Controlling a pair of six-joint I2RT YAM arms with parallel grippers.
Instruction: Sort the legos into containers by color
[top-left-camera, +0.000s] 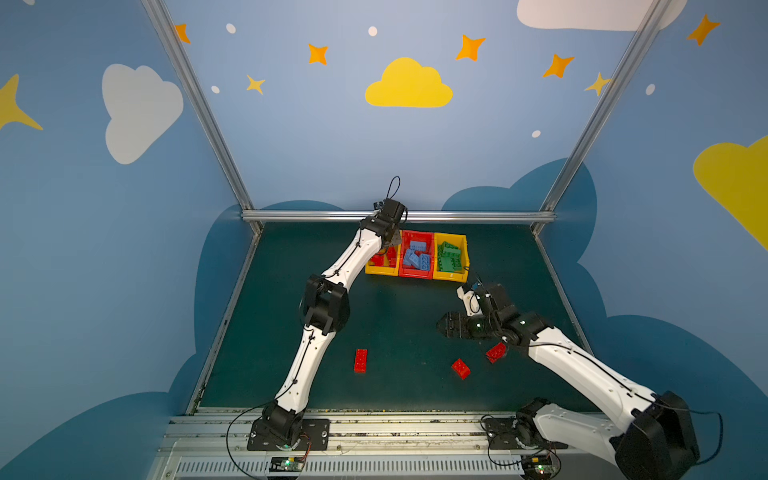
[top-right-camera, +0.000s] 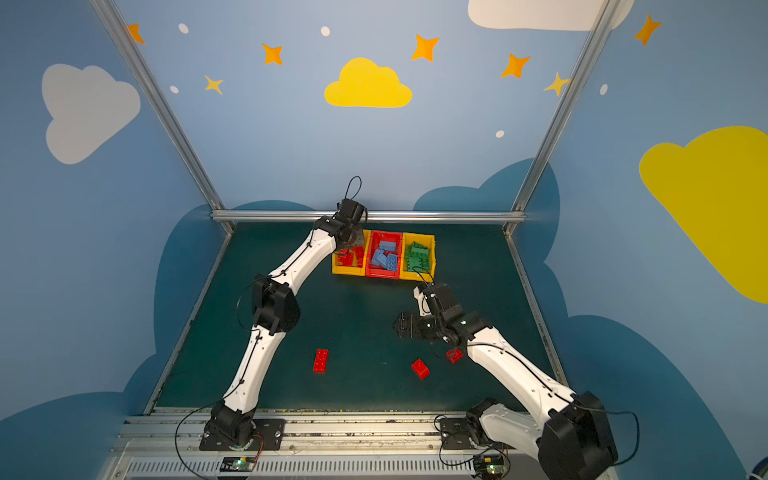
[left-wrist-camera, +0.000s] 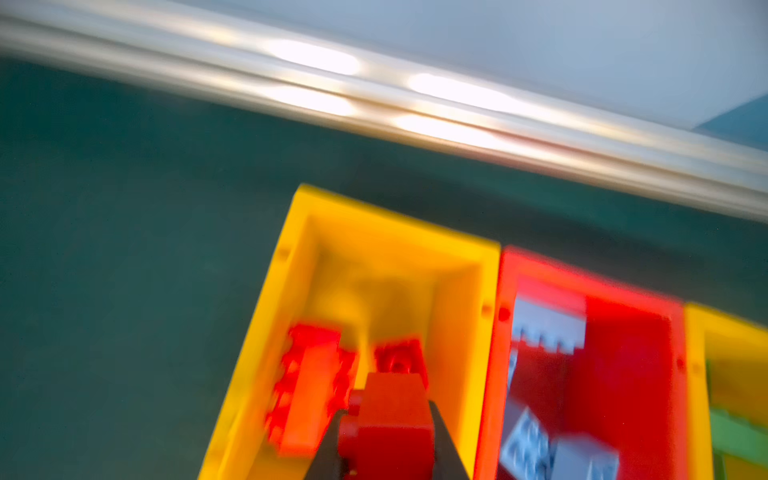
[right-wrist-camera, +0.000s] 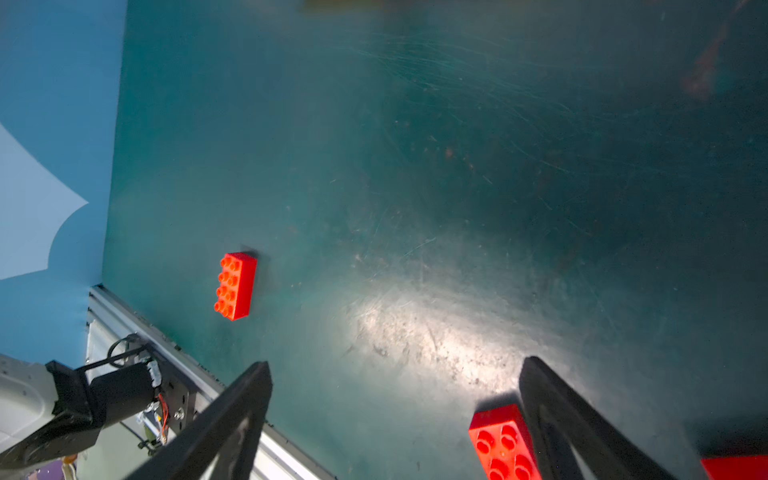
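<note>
The containers stand in a row at the back: a yellow bin (top-left-camera: 380, 271) with red legos (left-wrist-camera: 311, 386), a red bin (top-left-camera: 415, 274) with blue legos (top-left-camera: 415, 255), and a yellow bin (top-left-camera: 451, 276) with green legos (top-left-camera: 449, 255). My left gripper (left-wrist-camera: 388, 409) hangs over the first yellow bin (left-wrist-camera: 457, 299), shut on a red lego (left-wrist-camera: 390, 419). Three red legos lie loose on the mat (top-left-camera: 360, 360) (top-left-camera: 461, 368) (top-left-camera: 496, 352). My right gripper (right-wrist-camera: 395, 365) stands open above the mat, holding nothing. One red lego (right-wrist-camera: 503, 444) lies beside its finger.
An aluminium rail (top-left-camera: 399, 215) runs along the back just behind the bins, and side rails (top-left-camera: 557, 286) edge the dark green mat. The left arm's elbow (top-left-camera: 324, 305) rises over the mat's left middle. The right arm (top-left-camera: 582, 374) partly covers one loose red lego.
</note>
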